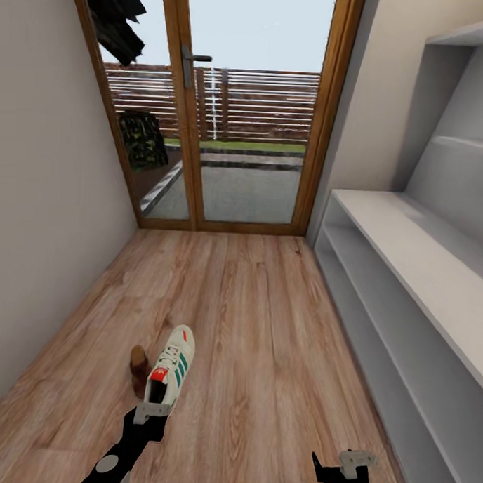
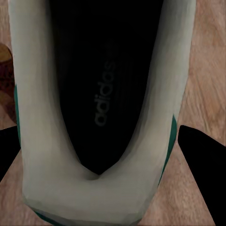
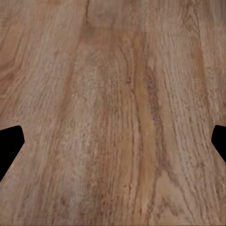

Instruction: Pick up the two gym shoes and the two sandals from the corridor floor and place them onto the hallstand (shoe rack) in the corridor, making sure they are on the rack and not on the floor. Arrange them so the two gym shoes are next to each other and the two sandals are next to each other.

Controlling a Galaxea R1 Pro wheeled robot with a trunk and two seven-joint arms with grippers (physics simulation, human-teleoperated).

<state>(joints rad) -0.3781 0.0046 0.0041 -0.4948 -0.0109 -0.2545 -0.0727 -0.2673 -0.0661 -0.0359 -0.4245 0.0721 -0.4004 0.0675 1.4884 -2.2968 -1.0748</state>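
One white gym shoe (image 1: 171,368) with green stripes is held above the corridor floor (image 1: 266,327), toe pointing toward the door. My left gripper (image 1: 152,412) is at its heel. In the left wrist view the gripper (image 2: 100,141) has its black fingers (image 2: 200,160) pressed against both sides of the gym shoe (image 2: 42,94), whose dark opening faces the camera. A brown sandal (image 1: 137,367) stands right beside the shoe on its left, and its edge shows as the sandal (image 2: 4,61). My right gripper (image 1: 344,467) hangs open over bare planks, the same right gripper (image 3: 117,141) spread wide. The hallstand (image 1: 409,256) runs along the right wall.
A glazed wooden door (image 1: 205,113) closes the corridor's far end. A plain wall (image 1: 38,225) bounds the left side. Stepped grey shelves (image 1: 465,33) rise above the hallstand bench. Open floor lies between the shoe and the rack.
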